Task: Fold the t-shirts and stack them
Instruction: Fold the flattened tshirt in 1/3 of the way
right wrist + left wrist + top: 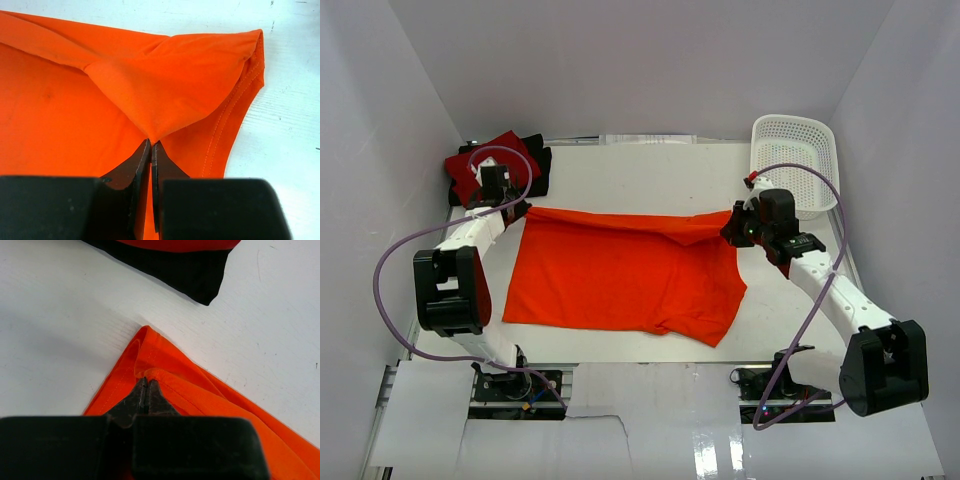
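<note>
setup's basically a white box: a plain white back wall (640, 60), with the left wall (370, 140) and right wall (910, 120) slanting in around a white table (620, 170). the tabletop is matte, and up close it shows faint scuffs and a few tiny dark specks. a white perforated basket (795, 135) sits in the far right corner. glossy white panels (650, 440) along the near edge catch some glare. light's soft and even, shadows pretty faint.
</note>
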`<state>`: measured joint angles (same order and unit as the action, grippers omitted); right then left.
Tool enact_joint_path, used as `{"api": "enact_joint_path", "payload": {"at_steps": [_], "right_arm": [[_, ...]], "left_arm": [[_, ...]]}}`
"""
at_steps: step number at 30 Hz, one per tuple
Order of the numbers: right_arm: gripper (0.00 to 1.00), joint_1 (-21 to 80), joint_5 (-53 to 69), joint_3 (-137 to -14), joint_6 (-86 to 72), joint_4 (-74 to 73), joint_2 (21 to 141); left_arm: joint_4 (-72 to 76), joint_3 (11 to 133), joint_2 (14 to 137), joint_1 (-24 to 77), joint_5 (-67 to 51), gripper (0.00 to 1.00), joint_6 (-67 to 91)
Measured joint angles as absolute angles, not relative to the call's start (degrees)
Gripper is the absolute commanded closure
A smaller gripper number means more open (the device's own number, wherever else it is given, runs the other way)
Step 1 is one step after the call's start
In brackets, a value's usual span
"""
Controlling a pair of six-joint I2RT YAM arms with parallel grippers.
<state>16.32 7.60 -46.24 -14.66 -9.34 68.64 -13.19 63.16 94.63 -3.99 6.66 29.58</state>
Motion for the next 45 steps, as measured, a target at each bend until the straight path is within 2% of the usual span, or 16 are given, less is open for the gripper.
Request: {"api": "enact_joint_path", "payload": {"at_steps": [13,29,41,42,43,45], "right_arm": [[0.92,16.32,7.18,-45.67,-14.59,-10.55,65.67],[0.92,16.34,7.68,-39.07,-16.10,-13.69,62.48],[0.91,16.40,7.18,-38.83,-17.61,-17.58,64.05],[0.85,16.43,7.18,-38.83,-17.67,-18.04,64.45],[0.63,16.43,7.20,-38.85,-17.91,-18.61,64.90],[0.43,16.43,7.18,-38.89,-18.22,-20.10,65.63]], "left_arm": [[-13.61,62.54,93.73,-3.99,7.09,1.00,29.63],[-17.12,62.30,93.73,-3.99,7.20,1.00,30.96],[-21.80,62.15,94.00,-3.99,8.23,1.00,31.44],[-22.09,62.00,94.00,-3.99,8.21,1.00,31.53],[-22.28,61.82,94.00,-3.99,8.21,0.93,31.55],[-22.85,61.45,94.19,-3.99,8.10,0.81,31.66]]}}
